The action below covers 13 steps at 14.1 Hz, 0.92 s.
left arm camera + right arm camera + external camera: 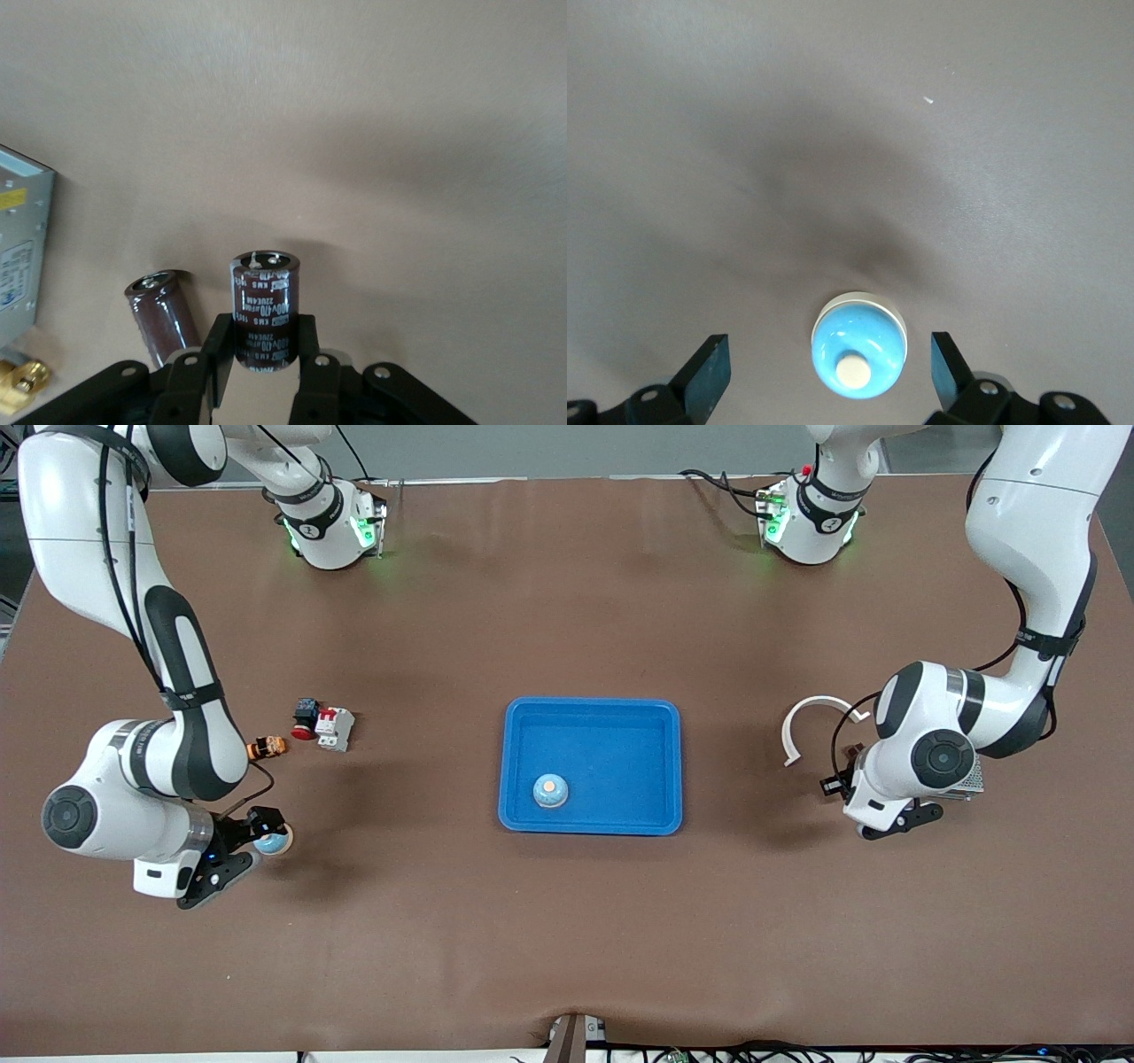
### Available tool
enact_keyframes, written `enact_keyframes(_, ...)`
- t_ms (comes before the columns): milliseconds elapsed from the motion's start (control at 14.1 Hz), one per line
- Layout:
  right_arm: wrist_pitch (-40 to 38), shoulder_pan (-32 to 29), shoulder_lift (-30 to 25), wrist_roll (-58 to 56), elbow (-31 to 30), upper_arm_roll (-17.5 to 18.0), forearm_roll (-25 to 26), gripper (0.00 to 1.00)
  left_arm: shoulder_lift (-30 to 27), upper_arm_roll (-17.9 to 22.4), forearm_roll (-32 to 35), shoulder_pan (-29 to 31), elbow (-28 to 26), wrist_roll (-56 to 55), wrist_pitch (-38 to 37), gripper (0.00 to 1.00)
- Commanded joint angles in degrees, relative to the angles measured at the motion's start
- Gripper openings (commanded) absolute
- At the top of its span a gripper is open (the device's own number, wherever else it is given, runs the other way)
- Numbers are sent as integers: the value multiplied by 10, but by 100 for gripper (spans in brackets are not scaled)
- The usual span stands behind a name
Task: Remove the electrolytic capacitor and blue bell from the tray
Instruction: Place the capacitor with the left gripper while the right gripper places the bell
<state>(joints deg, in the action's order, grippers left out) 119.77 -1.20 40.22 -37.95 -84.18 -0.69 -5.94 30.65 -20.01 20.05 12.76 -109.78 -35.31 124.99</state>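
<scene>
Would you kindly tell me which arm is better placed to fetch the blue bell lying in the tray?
Probably the right: the right end effector stands open around another blue bell on the table, holding nothing. The left end effector is shut on an electrolytic capacitor.

You get even, diffuse overhead light in the front view; the brown table reads clearly, with no hard glare. Soft, wide shadows spread on it under both arms and beside the blue tray, whose floor shows a mild sheen. Green indicator lights glow at the arm bases. In the left wrist view the table looks paler and warmer, brightest toward one upper corner, and the capacitor shows small highlights on its metal top; its printed label is only partly legible. In the right wrist view you see a broad dark shadow smeared across the grey-looking surface around the blue bell, which has a glossy highlight.
</scene>
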Motion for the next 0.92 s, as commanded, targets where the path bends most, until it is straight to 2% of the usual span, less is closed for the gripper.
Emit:
enact_keyframes(0, -43, 7, -3, 57, 31, 8, -6, 100, -35, -5, 17, 1, -59, -1, 40, 0)
enact_keyframes(213, -112, 20, -5, 124, 70, 8, -3, 100, -30, -6, 17, -2, -61, -2, 46, 0)
enact_keyframes(498, -144, 44, -14, 220, 85, 9, -6, 100, -18, -6, 17, -5, -57, -2, 46, 0)
enact_keyframes(569, -145, 51, -23, 251, 85, 9, -6, 100, -15, -6, 17, -6, -55, -12, 46, 11)
enact_keyframes(640, -146, 63, -30, 271, 85, 9, -5, 100, -13, -6, 17, -6, -53, -12, 46, 52)
enact_keyframes(712, -152, 73, -31, 292, 85, 9, -5, 100, -12, -6, 17, -6, -51, -12, 46, 100)
enact_keyframes(854, -166, 86, -38, 345, 85, 9, -6, 100, -13, -13, 16, -8, -45, -13, 46, 100)
